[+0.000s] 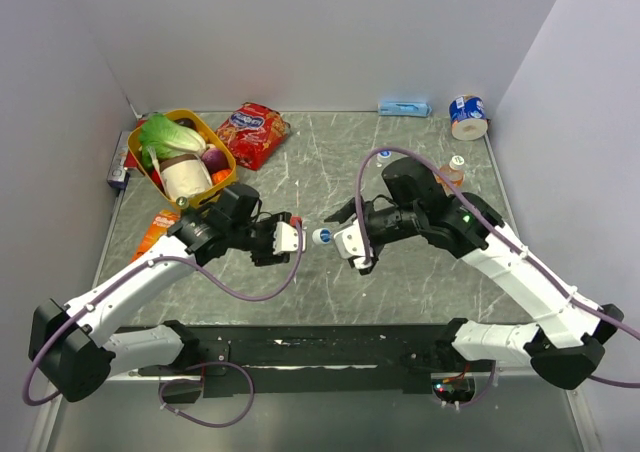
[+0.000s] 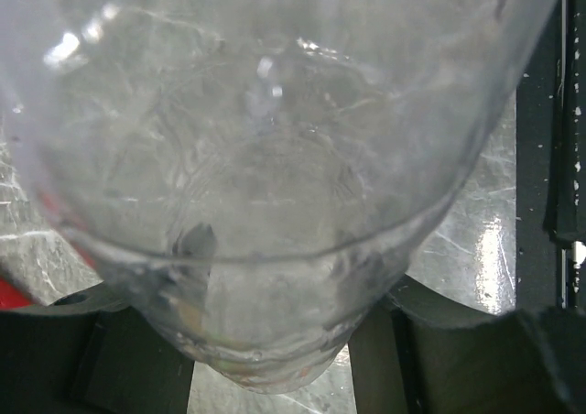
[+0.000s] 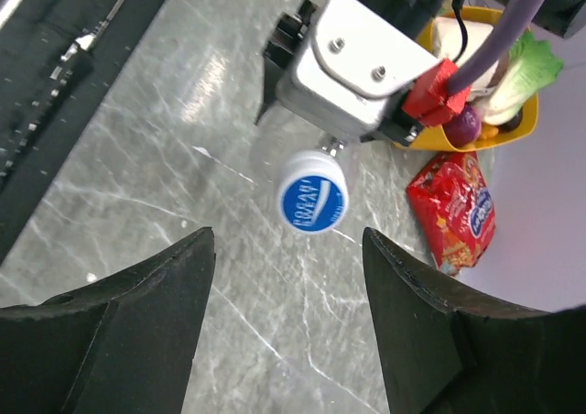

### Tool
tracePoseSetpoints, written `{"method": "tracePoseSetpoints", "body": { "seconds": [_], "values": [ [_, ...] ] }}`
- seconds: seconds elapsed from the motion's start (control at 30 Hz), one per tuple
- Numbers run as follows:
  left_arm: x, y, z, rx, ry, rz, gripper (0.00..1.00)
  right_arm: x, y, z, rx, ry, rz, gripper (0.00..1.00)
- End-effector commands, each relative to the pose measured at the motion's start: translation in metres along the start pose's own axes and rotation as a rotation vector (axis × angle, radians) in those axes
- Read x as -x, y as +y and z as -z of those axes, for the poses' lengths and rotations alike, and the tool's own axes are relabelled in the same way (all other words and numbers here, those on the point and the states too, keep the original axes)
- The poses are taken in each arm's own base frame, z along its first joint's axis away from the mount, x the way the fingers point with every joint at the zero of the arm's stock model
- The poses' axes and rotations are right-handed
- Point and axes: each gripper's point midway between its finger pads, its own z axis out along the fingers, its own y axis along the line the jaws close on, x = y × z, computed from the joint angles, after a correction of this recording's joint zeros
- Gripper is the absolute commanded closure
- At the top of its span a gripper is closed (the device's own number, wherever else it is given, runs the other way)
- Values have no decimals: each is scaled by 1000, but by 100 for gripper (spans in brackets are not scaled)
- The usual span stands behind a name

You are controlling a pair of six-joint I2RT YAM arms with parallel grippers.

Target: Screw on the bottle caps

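My left gripper (image 1: pixel 287 237) is shut on a clear plastic bottle (image 2: pixel 265 157) and holds it level above the table. The bottle fills the left wrist view, with the dark fingers (image 2: pixel 430 350) at its sides. A white cap with a blue top (image 1: pixel 322 236) sits at the bottle's end, facing my right gripper (image 1: pixel 352 240). In the right wrist view the cap (image 3: pixel 312 197) is just ahead of the open, empty right gripper (image 3: pixel 286 242), not between the fingers. A second white cap with a blue top shows farther back. A small orange drink bottle (image 1: pixel 451 177) stands at the right with a pale cap (image 1: pixel 457 161) on top.
A yellow basket (image 1: pixel 227 175) of vegetables stands at the back left, with a red snack bag (image 1: pixel 255 132) beside it. An orange packet (image 1: pixel 155 234) lies near the left arm. A blue-and-white tape roll (image 1: pixel 467 117) and a blue object (image 1: pixel 404 107) lie by the back wall.
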Motion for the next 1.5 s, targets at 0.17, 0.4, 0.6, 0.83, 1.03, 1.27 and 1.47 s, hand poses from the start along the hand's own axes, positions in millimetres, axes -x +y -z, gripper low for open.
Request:
{"method": "tracePoseSetpoints", "body": {
  "seconds": [0.17,0.4,0.6,0.83,1.03,1.27,1.47],
  "values": [
    [31,11,7,5,-85,-59,99,24,-18,-2,-23,-58,107,36],
    [32,12,7,14,-89,-64,99,34,-25,-7,-20,-91,72,50],
    [35,24,7,87,-87,-55,99,30,-36,-18,-33,-77,-85,76],
    [62,108,47,698,-224,143,99,-13,-101,-32,-280,44,-837,100],
    [50,127,54,911,-182,257,99,-81,-89,-44,-263,82,-1698,100],
    [33,113,46,875,-139,262,99,-66,-126,-34,-252,-56,-1543,91],
    [34,93,34,745,-185,362,99,-47,-136,-28,-224,-159,-1420,38]
  ]
}}
